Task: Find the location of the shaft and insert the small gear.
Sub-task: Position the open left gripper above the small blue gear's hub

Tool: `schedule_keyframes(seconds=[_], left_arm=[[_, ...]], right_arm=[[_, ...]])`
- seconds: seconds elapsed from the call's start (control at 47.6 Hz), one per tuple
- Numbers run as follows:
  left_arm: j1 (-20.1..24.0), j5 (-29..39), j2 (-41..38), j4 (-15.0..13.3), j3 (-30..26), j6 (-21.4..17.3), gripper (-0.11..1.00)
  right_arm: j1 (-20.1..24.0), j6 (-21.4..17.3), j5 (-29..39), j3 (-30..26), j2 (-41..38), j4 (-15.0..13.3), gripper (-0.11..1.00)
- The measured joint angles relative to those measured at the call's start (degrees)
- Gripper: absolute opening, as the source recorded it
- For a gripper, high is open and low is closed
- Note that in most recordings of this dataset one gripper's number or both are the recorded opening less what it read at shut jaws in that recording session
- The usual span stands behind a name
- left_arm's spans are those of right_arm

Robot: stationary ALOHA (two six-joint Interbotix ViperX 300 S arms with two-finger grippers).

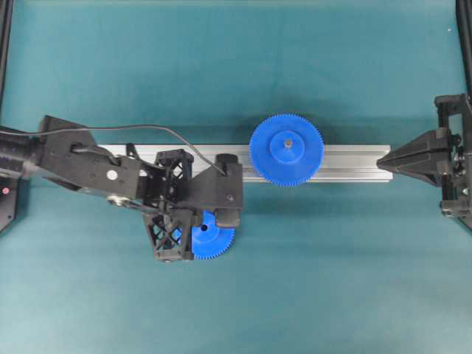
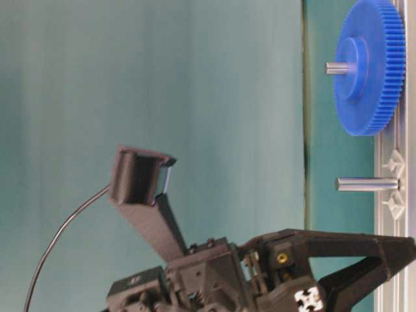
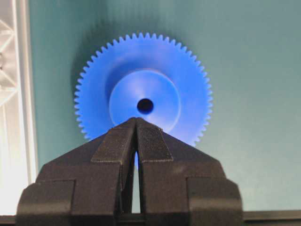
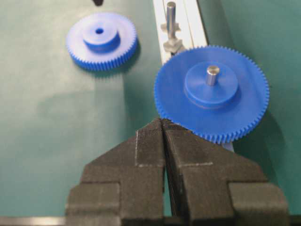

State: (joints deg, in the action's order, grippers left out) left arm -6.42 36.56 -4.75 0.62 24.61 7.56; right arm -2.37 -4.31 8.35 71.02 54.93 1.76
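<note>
Overhead: small gear [image 1: 210, 240] beside rail [image 1: 346, 162]

Two blue gears, one small gear [image 4: 101, 40] and one larger gear [image 4: 211, 92]; one aluminium rail [image 1: 354, 163]; one free shaft [image 4: 171, 16], plus seemingly one grey pin [image 4: 212, 74] through the larger hub; two grippers.

Robotics lab bench; teal mat [image 1: 221, 66]; aluminium rail [image 1: 354, 162].
</note>
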Motion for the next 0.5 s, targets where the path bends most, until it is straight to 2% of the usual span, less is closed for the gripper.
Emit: schedule_keyframes(seconds=[0.504], left_arm=[[-0.09,3.96,-2.37,0.09,-3.25,-0.35,0.0]], right_arm=[[0.0,0.0,0.0,0.97,0.79,-0.09,0.02]])
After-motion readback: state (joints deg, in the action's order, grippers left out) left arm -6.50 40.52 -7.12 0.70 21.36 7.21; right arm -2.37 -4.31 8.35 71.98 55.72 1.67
